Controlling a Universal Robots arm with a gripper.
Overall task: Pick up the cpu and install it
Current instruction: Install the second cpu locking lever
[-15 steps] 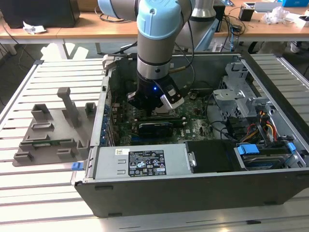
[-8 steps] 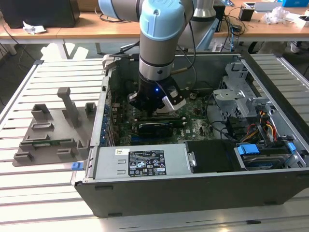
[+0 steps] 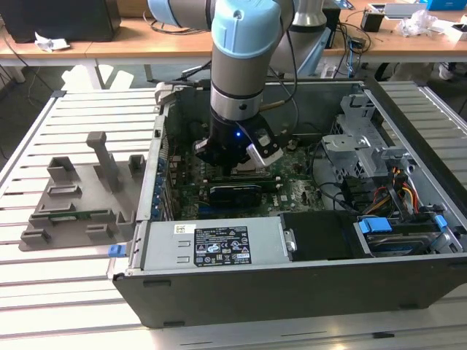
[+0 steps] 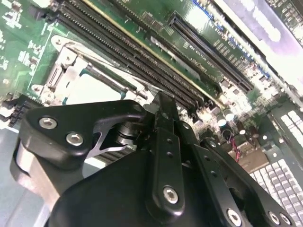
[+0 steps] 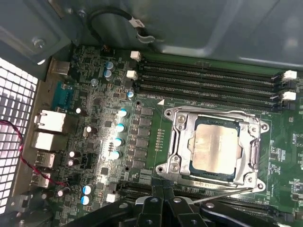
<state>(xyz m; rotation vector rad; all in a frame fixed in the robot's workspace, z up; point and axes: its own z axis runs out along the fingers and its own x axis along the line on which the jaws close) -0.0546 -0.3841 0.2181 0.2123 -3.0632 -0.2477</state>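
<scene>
1. One cpu (image 5: 214,149) lies flat in one metal-framed socket (image 5: 176,142) on the motherboard (image 5: 147,142), seen in the first wrist view; four long memory slots (image 5: 208,80) run at the socket's 12 o'clock
2. One gripper (image 3: 235,168) hangs inside the open computer case (image 3: 292,292) in the exterior view, just above the board; one grey holder tray (image 3: 73,208) sits at the case's 9 o'clock
3. The claw's fingers are together; nothing visibly held

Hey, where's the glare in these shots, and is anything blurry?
In the first wrist view the cpu top plate reflects a pale sheen, and the grille beside the motherboard is blown out white. In the second wrist view the gripper body is close and soft, with bright washout along the far edge. The exterior view is evenly lit.
</scene>
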